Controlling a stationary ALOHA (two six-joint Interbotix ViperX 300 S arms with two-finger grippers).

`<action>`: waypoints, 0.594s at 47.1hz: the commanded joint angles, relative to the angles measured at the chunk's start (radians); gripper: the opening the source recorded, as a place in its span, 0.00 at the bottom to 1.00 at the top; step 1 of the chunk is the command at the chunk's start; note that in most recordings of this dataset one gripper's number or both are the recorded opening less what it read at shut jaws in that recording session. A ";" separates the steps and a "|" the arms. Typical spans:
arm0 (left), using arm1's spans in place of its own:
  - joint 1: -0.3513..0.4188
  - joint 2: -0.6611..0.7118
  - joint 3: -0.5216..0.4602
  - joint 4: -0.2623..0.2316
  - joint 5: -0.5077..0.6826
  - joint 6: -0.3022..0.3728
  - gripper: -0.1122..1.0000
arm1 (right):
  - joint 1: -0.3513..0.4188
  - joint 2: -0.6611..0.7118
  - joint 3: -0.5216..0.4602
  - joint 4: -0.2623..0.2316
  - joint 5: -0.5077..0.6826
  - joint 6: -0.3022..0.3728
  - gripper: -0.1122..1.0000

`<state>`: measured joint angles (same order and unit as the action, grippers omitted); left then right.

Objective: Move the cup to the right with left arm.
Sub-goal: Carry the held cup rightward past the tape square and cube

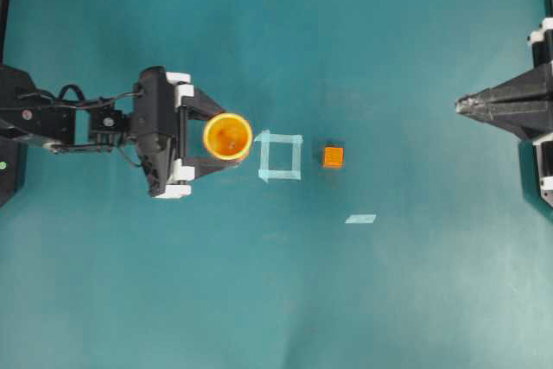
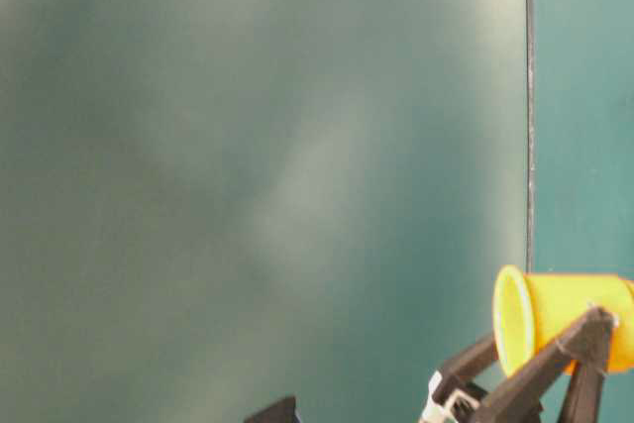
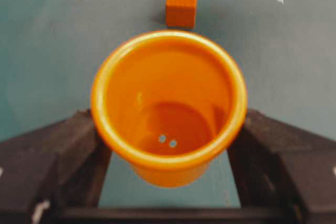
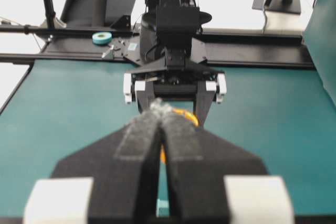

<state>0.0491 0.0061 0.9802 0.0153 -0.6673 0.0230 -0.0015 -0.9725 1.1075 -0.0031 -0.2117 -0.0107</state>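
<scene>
The yellow-orange cup [image 1: 227, 136] is held up left of centre above the teal table. My left gripper [image 1: 223, 137] reaches in from the left, its two black fingers pressed against the cup's sides. In the left wrist view the cup [image 3: 169, 103] sits between both fingers [image 3: 79, 140], mouth up, orange inside with nothing in it. From table level the cup [image 2: 565, 319] is seen with a black finger [image 2: 555, 364] across its wall. My right gripper [image 1: 460, 106] rests shut at the far right, well away from the cup. In its own view the right gripper [image 4: 160, 109] hides most of the cup [image 4: 187, 114].
A pale tape square [image 1: 280, 155] lies just right of the cup. A small orange cube [image 1: 333, 157] sits right of that, seen beyond the cup's rim as the cube [image 3: 181, 4] in the left wrist view. A short tape strip [image 1: 360, 219] lies nearer the front.
</scene>
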 commanded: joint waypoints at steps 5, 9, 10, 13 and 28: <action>-0.015 0.006 -0.092 0.005 0.043 0.002 0.68 | 0.000 0.005 -0.037 -0.002 -0.005 0.008 0.10; -0.023 0.026 -0.138 0.005 0.051 0.000 0.68 | 0.000 0.005 -0.040 -0.002 -0.005 0.011 0.09; -0.025 0.032 -0.149 0.005 0.054 0.000 0.68 | -0.002 0.005 -0.040 -0.002 -0.005 0.011 0.10; -0.031 0.051 -0.183 0.005 0.063 0.000 0.68 | 0.000 0.005 -0.043 -0.002 -0.005 0.012 0.10; -0.031 0.163 -0.407 0.008 0.156 0.002 0.68 | -0.002 0.003 -0.044 -0.002 -0.005 0.009 0.10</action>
<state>0.0199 0.1687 0.6351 0.0199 -0.5185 0.0245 -0.0015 -0.9725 1.0922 -0.0031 -0.2117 -0.0015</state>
